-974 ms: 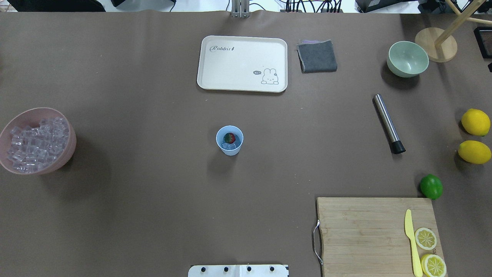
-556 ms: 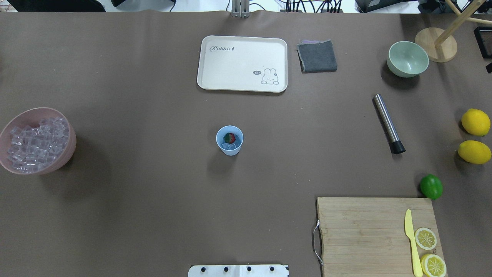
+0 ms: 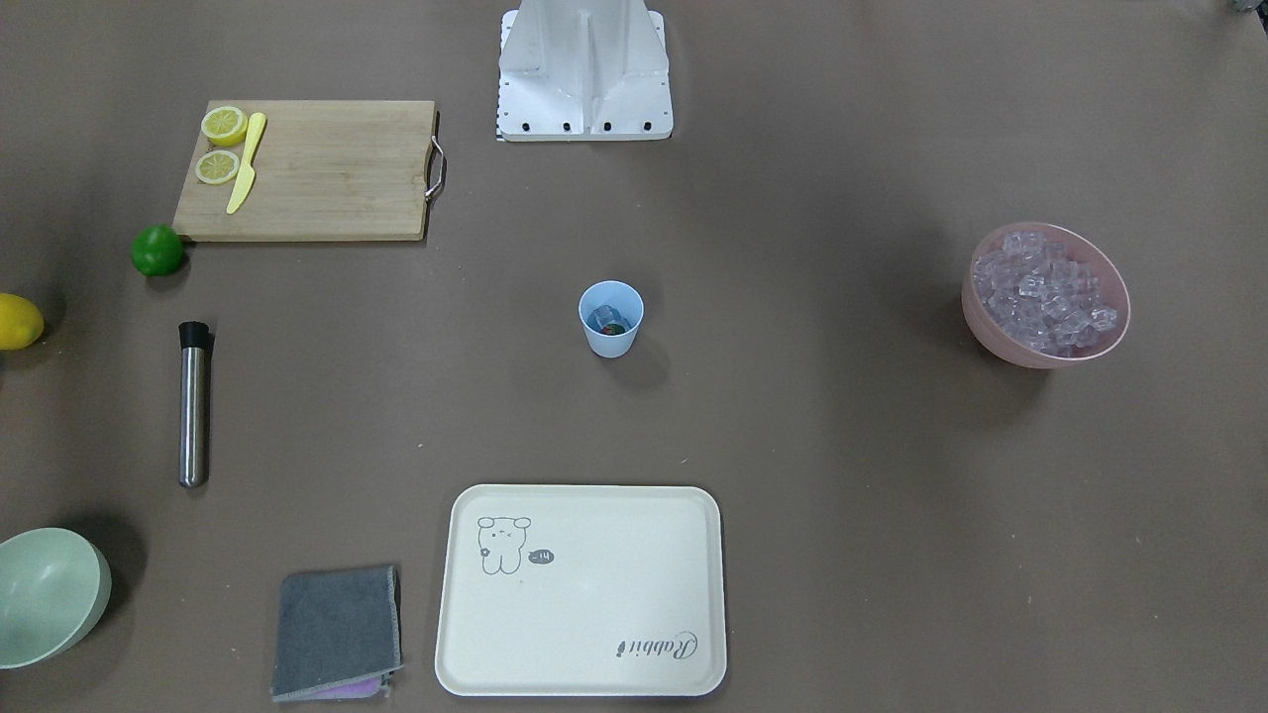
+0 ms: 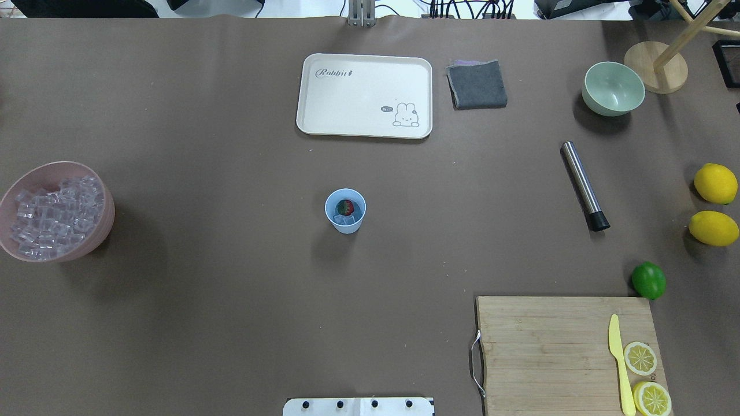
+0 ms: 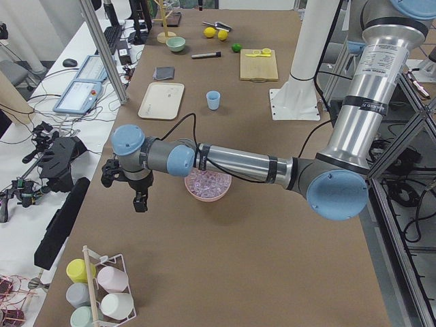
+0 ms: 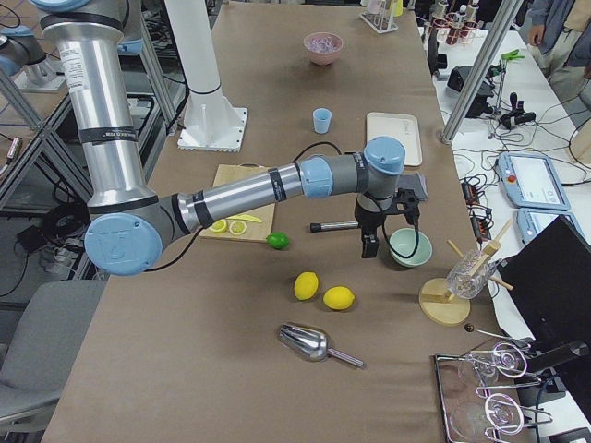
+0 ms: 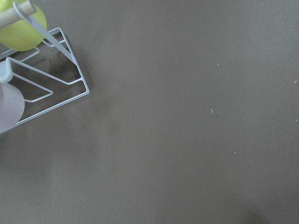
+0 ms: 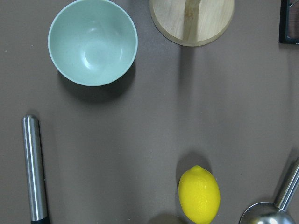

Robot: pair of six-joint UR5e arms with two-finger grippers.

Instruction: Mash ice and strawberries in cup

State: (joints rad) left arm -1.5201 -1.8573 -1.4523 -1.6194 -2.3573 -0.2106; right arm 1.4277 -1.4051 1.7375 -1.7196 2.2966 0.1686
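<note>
- We see a long table [image 4: 231, 323] covered in a matte, dark brown sheet, smooth and slightly speckled with crumbs in the left wrist view.
- Around the table are workbenches with cables, tablets and aluminium posts. A white column on a bolted base plate [image 4: 358, 406] stands at the robot's edge.
- The cup [image 4: 348, 229], a small tapered tumbler of light-blue plastic, stands upright and alone near the table's middle.
- Inside the cup lie the strawberry [image 4: 345, 206], red with a green cap, and a few glassy cubes of ice [image 4: 347, 220].
- A wide pink bowl [image 4: 107, 222] heaped with more clear cubes sits well apart, toward the robot's left end.
- A cream rectangular tray [image 4: 364, 95] with rounded corners and a rabbit drawing lies on the far side, a folded grey cloth [image 4: 477, 85] just beside it.
- Toward the right end are a smooth pale-green bowl [image 4: 613, 88], a brushed steel rod with a black tip [image 4: 583, 184], two glossy lemons [image 4: 715, 183], a lime [image 4: 648, 280] and a round wooden stand [image 4: 655, 66].
- A bamboo cutting board [image 4: 543, 346] with a metal handle carries a yellow plastic knife [image 4: 618, 364] and two lemon slices [image 4: 640, 358].
- The left gripper [image 5: 139, 204] hangs over bare table beyond the pink bowl, near a white wire rack [image 5: 102, 293] of pastel cups. We cannot tell whether its claw is released or clenched.
- The right gripper [image 6: 369, 247] hangs beside the pale-green bowl. We cannot tell its claw's state either.
</note>
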